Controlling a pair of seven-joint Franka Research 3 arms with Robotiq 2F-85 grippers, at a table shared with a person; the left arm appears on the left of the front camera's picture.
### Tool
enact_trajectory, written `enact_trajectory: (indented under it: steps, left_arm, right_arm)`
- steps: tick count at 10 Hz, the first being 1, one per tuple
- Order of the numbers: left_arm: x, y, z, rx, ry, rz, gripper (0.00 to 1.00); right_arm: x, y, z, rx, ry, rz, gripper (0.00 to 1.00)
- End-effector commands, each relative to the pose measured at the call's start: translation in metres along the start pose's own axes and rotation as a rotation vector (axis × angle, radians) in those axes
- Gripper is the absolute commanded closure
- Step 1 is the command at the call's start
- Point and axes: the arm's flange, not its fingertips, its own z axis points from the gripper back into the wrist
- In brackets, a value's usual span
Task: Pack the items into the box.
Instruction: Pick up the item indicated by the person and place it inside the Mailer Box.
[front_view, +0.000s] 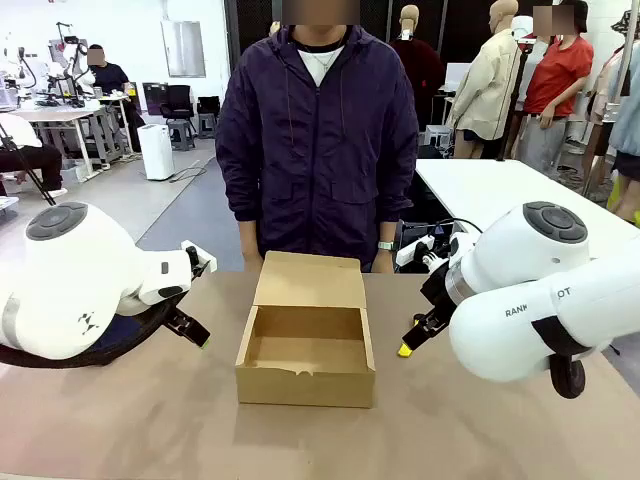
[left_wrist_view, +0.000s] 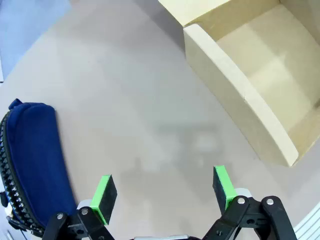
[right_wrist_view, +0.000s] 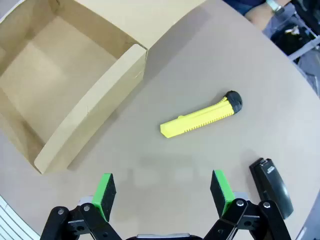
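cardboard box (front_view: 305, 385), small, brown and rectangular, stands open between both grippers, its flap lid turned back. left gripper (left_wrist_view: 165, 192) has jaws spread wide and holds nothing; dark navy soft pouch with ribbed edge (left_wrist_view: 35, 160) lies just beside it at one side, the box ahead at the other. right gripper (right_wrist_view: 162, 192) is spread too, gripping nothing; slim yellow utility knife (right_wrist_view: 202, 116) lies ahead of it, black desk stapler (right_wrist_view: 272, 187) near its side.
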Motion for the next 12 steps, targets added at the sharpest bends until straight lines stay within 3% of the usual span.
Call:
enact_trajectory:
  steps: [1, 12]
  left_arm:
    - [0.0001, 0.0, 0.0001, 0.0, 0.0, 0.0, 0.0]
    - [0.0001, 0.0, 0.0001, 0.0, 0.0, 0.0, 0.0]
  right_arm:
    - [0.0, 0.0, 0.0, 0.0, 0.0, 0.0, 0.0]
    - [0.0, 0.0, 0.0, 0.0, 0.0, 0.0, 0.0]
